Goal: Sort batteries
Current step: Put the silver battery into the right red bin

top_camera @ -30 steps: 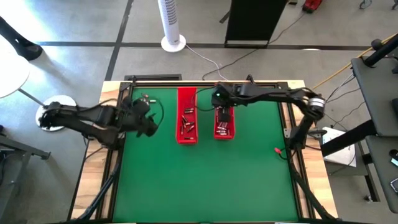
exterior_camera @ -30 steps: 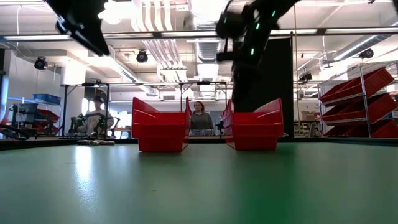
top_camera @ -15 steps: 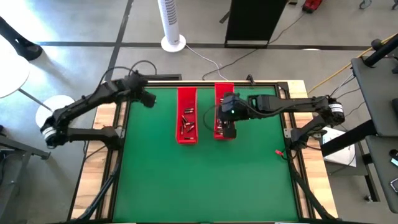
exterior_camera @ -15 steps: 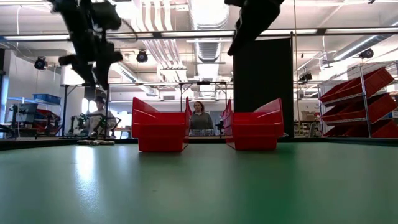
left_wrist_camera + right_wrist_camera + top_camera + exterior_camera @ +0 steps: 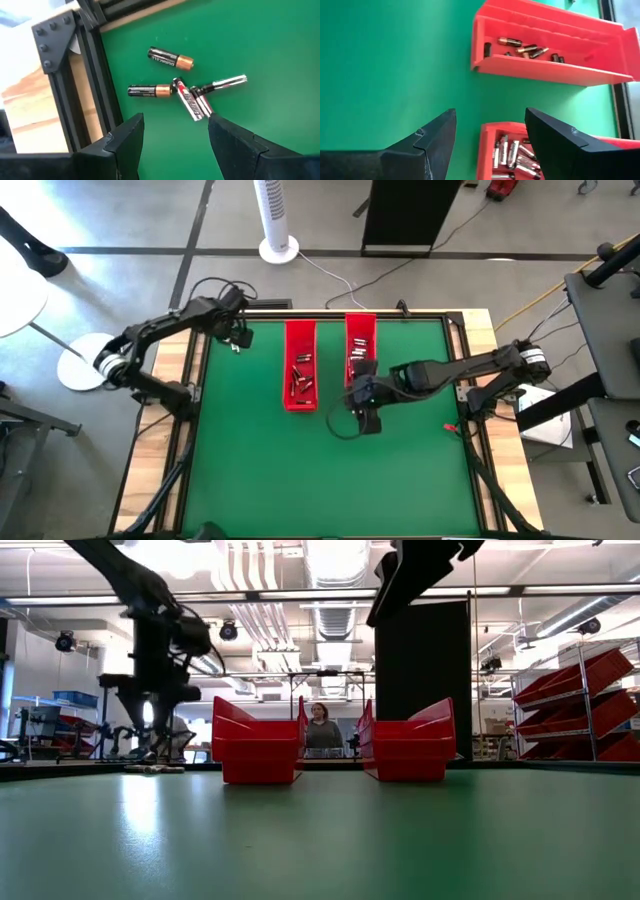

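Observation:
Several loose batteries (image 5: pixel 175 85) lie on the green mat in its far left corner (image 5: pixel 235 346): two black and copper, the others silver and red. My left gripper (image 5: pixel 172 132) hovers open just above them, pointing down (image 5: pixel 238 333). Two long red trays stand at the far middle. The left tray (image 5: pixel 300 368) holds darker batteries (image 5: pixel 527 49) and the right tray (image 5: pixel 361 340) holds silvery ones (image 5: pixel 512 155). My right gripper (image 5: pixel 490 125) hangs open and empty over the mat at the right tray's near end (image 5: pixel 365 418).
A black metal frame (image 5: pixel 85 75) and a wooden border run close beside the loose batteries. The wide green mat (image 5: pixel 320 470) stretches toward the near edge. A small red thing (image 5: pixel 447 423) lies near the right edge. People show in the room behind (image 5: pixel 322 728).
My left gripper has swung from the table's left edge toward the far left corner and come down over the loose batteries, turning as it went. My right gripper has drawn back from over the right tray toward the near edge, rising a little.

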Controlling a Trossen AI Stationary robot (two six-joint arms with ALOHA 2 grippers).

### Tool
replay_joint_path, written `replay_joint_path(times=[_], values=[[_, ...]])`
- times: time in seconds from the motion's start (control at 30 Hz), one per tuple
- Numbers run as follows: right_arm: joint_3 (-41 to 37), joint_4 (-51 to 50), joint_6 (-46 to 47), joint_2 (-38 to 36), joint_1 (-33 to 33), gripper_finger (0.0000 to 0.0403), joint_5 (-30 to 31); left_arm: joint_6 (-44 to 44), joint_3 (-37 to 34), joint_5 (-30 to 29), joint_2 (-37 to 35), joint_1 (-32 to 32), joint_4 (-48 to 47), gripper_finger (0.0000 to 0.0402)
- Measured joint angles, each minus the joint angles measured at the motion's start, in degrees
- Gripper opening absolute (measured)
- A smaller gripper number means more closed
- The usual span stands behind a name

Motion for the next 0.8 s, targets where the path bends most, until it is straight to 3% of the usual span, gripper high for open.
replay_joint_path(times=[0.6, 0.8], values=[[-2.7, -0.1, 4.4, 0.0, 4.5, 0.0229, 0.1, -8.5, 0.5, 2.1, 12.2, 2.7, 2.6, 0.0201], [-3.4, -0.1, 4.0, 0.0, 4.5, 0.0228, 0.1, -14.0, 1.3, 6.0, 14.1, 3.4, 2.6, 0.0201]])
